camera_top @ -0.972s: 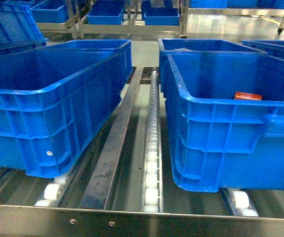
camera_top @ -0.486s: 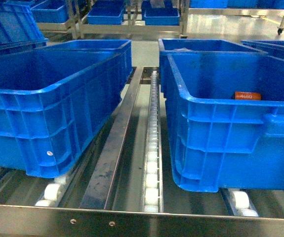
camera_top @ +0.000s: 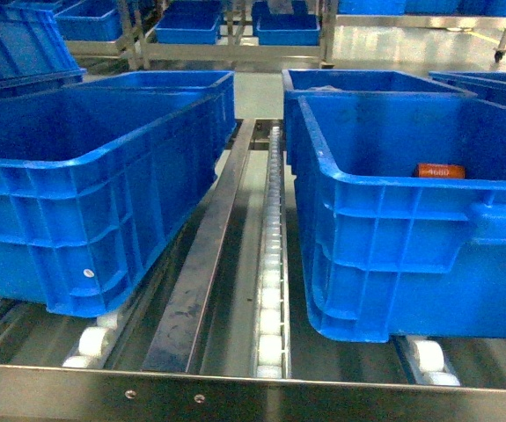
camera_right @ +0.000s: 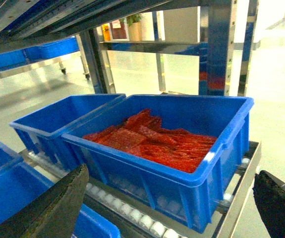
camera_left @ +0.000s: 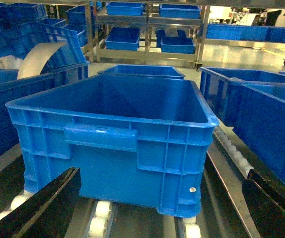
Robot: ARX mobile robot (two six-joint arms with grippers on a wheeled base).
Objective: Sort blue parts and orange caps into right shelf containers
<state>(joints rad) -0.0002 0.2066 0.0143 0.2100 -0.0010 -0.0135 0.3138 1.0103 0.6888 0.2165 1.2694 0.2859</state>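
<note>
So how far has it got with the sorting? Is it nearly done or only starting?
It looks early. One orange cylinder already lies inside the right-hand blue crate; the left crate shows nothing in the part I can see. Nothing is in hand: the left gripper and right gripper are both open and empty. No blue parts show in any view, so I cannot say how much remains.

Warehouse: blue crates (camera_top: pixel 85 167), roller racks (camera_top: pixel 271 264)
</note>
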